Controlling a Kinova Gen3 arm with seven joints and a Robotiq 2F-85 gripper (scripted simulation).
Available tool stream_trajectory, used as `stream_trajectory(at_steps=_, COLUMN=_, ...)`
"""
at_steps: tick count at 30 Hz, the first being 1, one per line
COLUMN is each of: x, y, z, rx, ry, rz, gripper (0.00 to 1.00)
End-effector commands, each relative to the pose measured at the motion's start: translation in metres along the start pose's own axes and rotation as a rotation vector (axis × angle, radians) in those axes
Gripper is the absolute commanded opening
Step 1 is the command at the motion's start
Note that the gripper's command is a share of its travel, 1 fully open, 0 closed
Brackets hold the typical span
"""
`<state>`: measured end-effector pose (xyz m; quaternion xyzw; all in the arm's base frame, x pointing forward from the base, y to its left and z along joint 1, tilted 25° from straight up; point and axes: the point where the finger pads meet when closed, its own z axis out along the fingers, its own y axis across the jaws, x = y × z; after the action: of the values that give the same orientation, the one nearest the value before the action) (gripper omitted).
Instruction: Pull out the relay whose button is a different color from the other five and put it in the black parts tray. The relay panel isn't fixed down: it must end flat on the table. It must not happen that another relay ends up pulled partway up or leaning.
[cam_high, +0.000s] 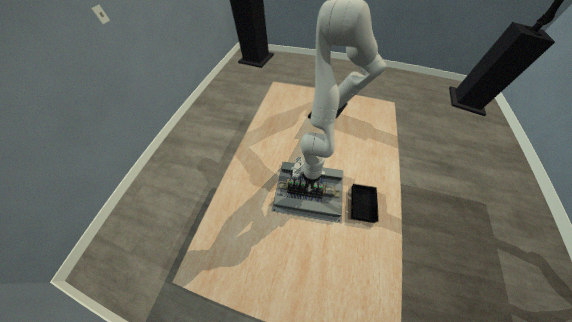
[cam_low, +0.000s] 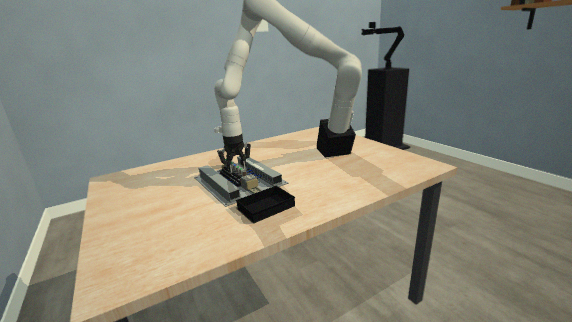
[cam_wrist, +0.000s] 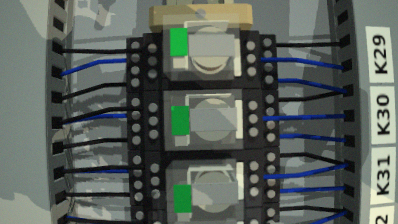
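The grey relay panel (cam_high: 310, 207) (cam_low: 216, 182) lies flat on the table with a row of relays (cam_high: 300, 187) (cam_low: 239, 174) across its middle. My gripper (cam_low: 234, 159) hangs straight down just above that row with its fingers spread, holding nothing; in the top view the wrist hides it. The wrist view shows three relays close up, at labels K29 (cam_wrist: 210, 52), K30 (cam_wrist: 207, 120) and K31 (cam_wrist: 207, 192), each with a green button. A tan end clamp (cam_wrist: 200, 17) sits above the K29 relay. No differently coloured button shows in any view. My fingers are out of the wrist view.
The black parts tray (cam_high: 364, 187) (cam_low: 265, 209) stands empty right beside the panel. Slotted grey wire ducts (cam_wrist: 60, 100) (cam_wrist: 345, 100) with blue and black wires flank the relays. The arm's base (cam_low: 335, 142) sits at the table's far end.
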<state>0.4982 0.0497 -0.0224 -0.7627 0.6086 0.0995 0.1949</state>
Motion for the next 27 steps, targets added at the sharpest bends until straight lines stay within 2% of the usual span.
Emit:
stream_trajectory(at_steps=1, x=0.0004, y=-0.0006, z=-0.0008, rx=0.002, ry=0.001, rz=0.000, gripper=0.61)
stream_trajectory(at_steps=17, x=0.0004, y=-0.0006, z=-0.0008, rx=0.002, ry=0.001, rz=0.000, gripper=0.61)
stream_trajectory(at_steps=18, x=0.0004, y=-0.0006, z=-0.0008, rx=0.002, ry=0.001, rz=0.000, gripper=0.00)
stream_trajectory(at_steps=27, x=0.0004, y=-0.0006, z=-0.0008, rx=0.002, ry=0.001, rz=0.000, gripper=0.00)
